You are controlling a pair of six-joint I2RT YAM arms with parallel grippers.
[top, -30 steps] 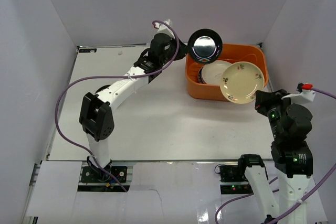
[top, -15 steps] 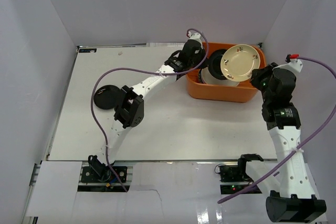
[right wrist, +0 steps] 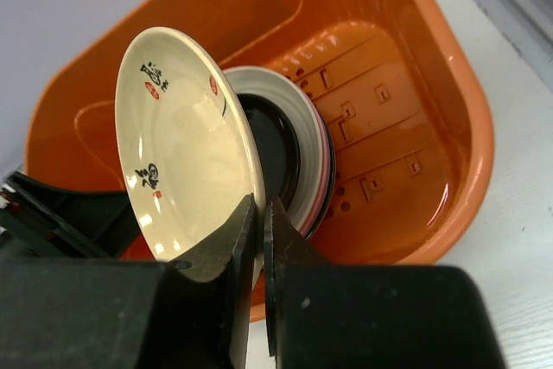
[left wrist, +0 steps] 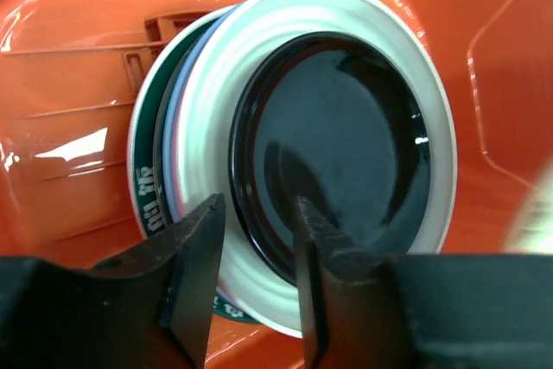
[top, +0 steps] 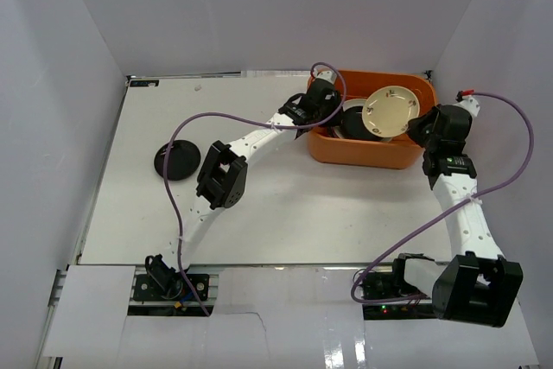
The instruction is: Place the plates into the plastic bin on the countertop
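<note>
**Holding the cream plate (right wrist: 186,140) slanted, face up, over the plastic bin (right wrist: 432,127)**

The right jaws are pressed together on the lower rim of the cream plate. It is held slanted, face up, over the orange bin, just in front of a stack of plates that leans on edge against the slotted bottom. At the front of that stack is a glossy black plate (left wrist: 337,144). It rests against a white plate (left wrist: 207,101), and a green-rimmed plate (left wrist: 143,170) shows behind.

The left jaws are spread inside the bin at its left end, facing the stack. The black plate's lower rim shows in the gap between them, and I cannot tell whether either finger touches it.

The bin sits at the far right of the worktop (top: 285,205). A second black plate (top: 177,162) lies flat on the worktop, well apart from the bin on the left.
</note>
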